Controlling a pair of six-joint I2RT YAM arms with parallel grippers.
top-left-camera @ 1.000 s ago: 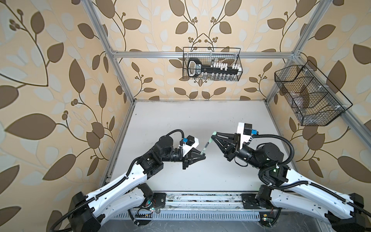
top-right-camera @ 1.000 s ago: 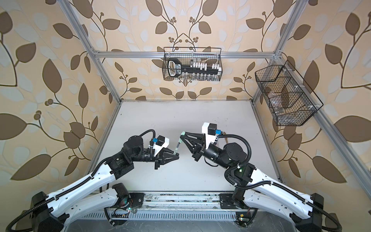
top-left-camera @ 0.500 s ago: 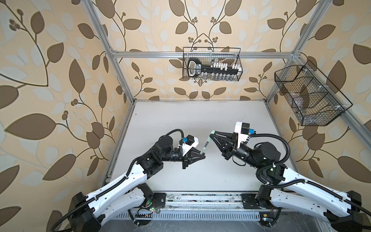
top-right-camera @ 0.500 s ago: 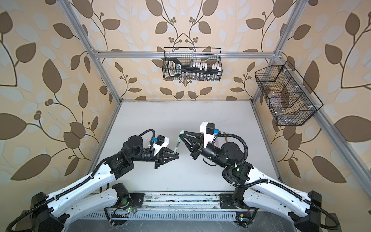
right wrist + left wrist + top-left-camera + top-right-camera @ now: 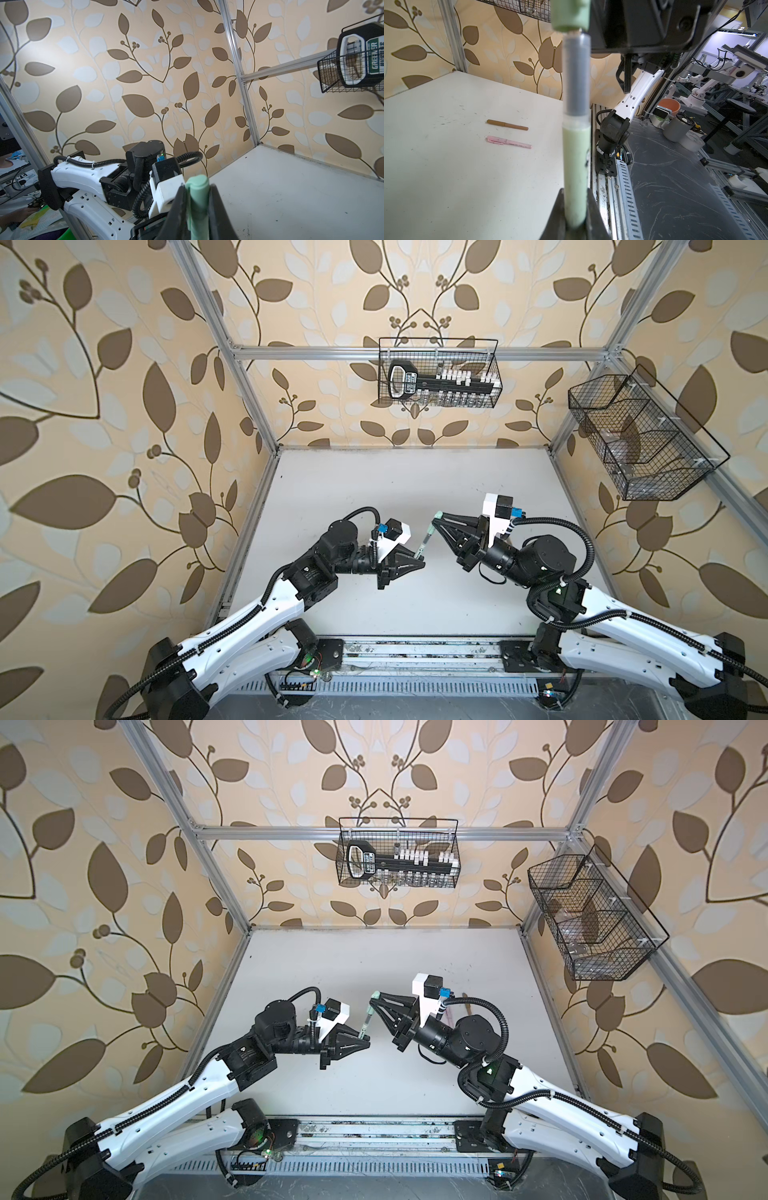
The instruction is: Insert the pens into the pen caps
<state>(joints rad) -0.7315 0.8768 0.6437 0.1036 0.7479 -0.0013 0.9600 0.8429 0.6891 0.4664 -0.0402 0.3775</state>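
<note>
**Green pen and cap meet tip to mouth; seating not confirmed**

You have both pieces in the air over the middle of the table (image 5: 374, 489).

- The left gripper (image 5: 420, 562) is clenched on the lower barrel of the green pen (image 5: 576, 145), with the dark tip end pointing away from it.
- The right gripper (image 5: 435, 521) is clamped across the green cap (image 5: 569, 14), with its open mouth facing the pen.

The relation that matters is the shared axis. In both top views the pen's long axis runs from the left fingertips up and toward the back edge, straight at the cap. The left wrist view shows the tip end touching the cap's mouth. The tip's taper is out of sight, so you cannot tell whether it has entered. A right finger also hides one side of the cap, so true centring is unconfirmed.

My judgement is that the closing push must run along that axis. Any sideways offset would jam the rim on the collar.

The brown pen (image 5: 507, 125) and pink pen (image 5: 509, 142) lie side by side on the table toward its right edge, apparently capped.
</note>
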